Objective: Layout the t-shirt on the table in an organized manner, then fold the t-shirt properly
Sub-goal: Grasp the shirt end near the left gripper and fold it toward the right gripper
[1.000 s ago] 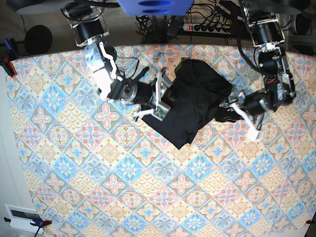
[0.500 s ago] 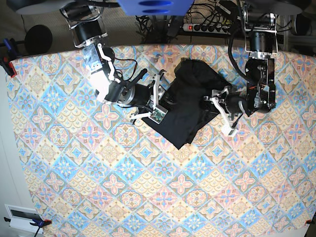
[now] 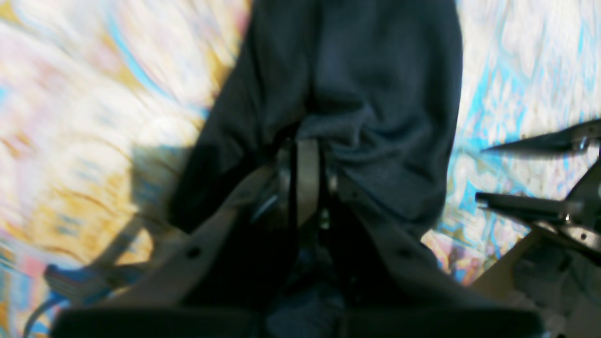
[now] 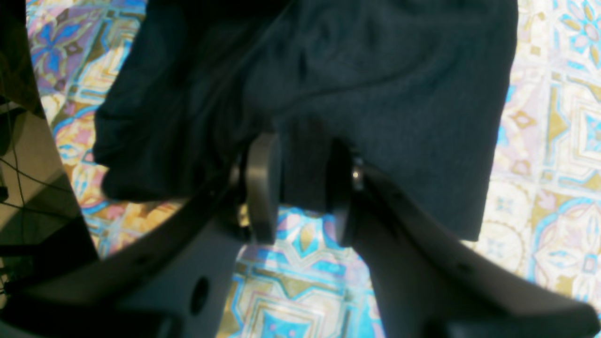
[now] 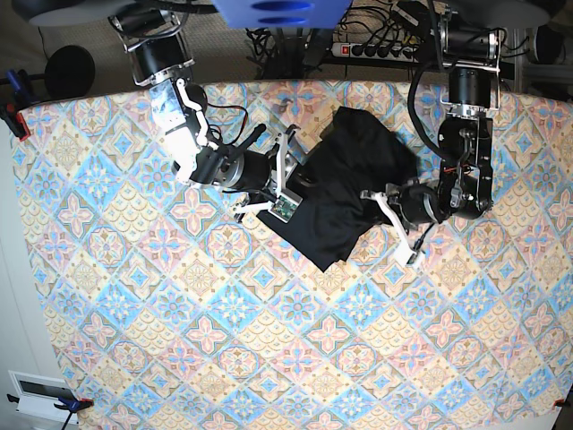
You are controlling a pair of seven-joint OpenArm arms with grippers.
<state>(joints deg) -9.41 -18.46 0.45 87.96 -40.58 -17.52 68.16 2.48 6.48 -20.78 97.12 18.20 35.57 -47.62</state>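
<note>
The shirt lies crumpled on the far middle of the table, between the two arms, with one point of cloth reaching toward the near side.

The right claw has a fold of the shirt's edge between its two fingers, which stand partly open well above the table. In the base view this claw sits at the shirt's left border.

The left claw is pressed together, its fingers meeting on a bunched ridge of shirt; the cloth puckers around the tips. The patterned table is blurred in this view. From the base camera the left claw is at the shirt's right border, with its white fingers lying over the cloth.
</note>
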